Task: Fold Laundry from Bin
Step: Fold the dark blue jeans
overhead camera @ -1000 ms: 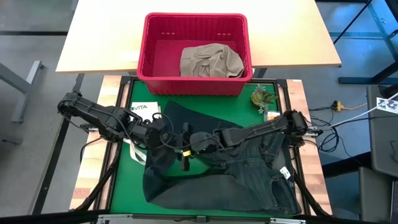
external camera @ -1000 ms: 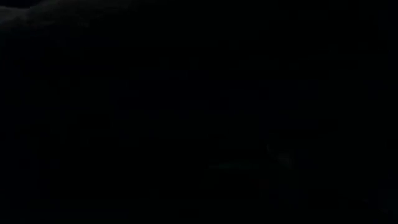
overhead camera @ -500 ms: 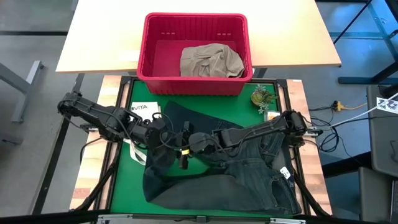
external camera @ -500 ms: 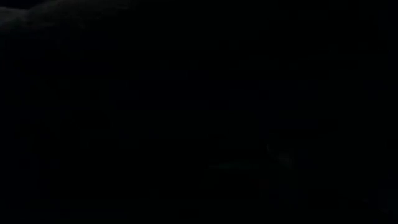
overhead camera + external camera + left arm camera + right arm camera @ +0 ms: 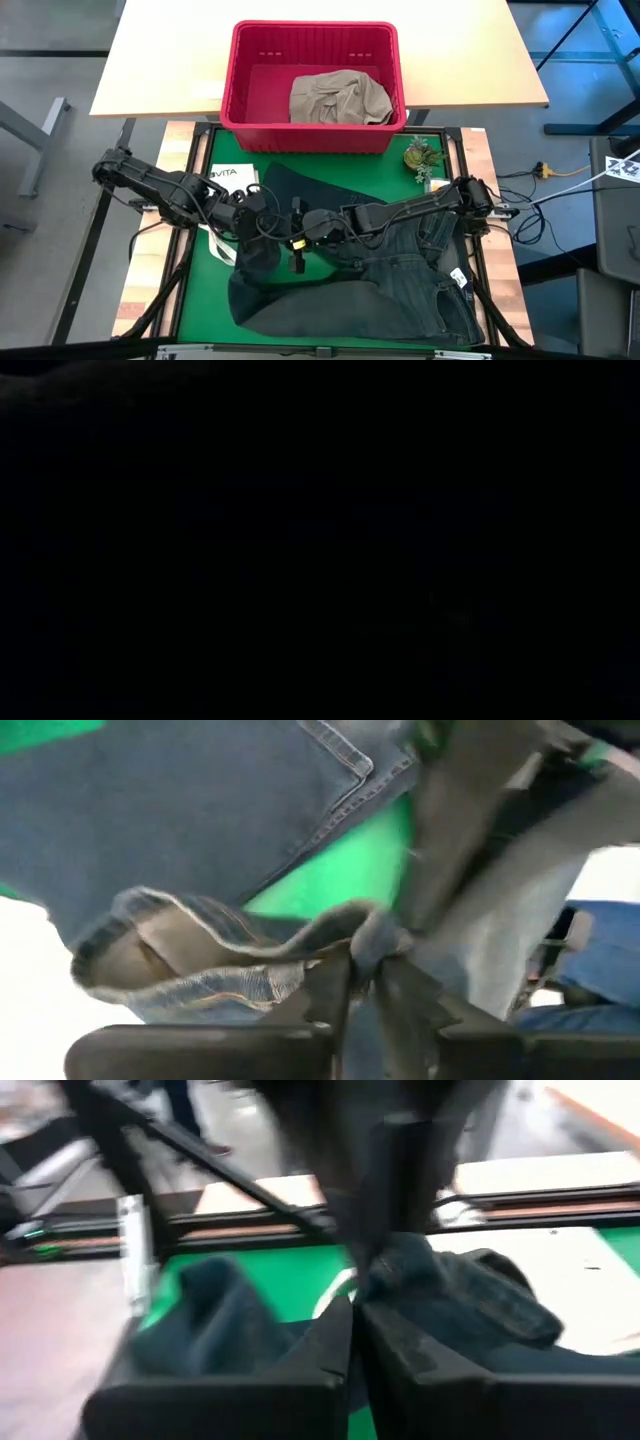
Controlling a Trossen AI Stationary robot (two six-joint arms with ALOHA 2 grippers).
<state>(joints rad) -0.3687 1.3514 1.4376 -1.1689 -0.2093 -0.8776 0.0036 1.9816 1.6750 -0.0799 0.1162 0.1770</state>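
Jeans (image 5: 380,290) sprawl over the green mat (image 5: 200,300); both grippers meet mid-table, the left gripper (image 5: 362,982) clamped on a denim fold, the right gripper (image 5: 355,1318) pinched together on denim; "VITA" shows on a white bag (image 5: 228,178); beyond, the red bin (image 5: 250,85) holds khaki cloth (image 5: 338,98)
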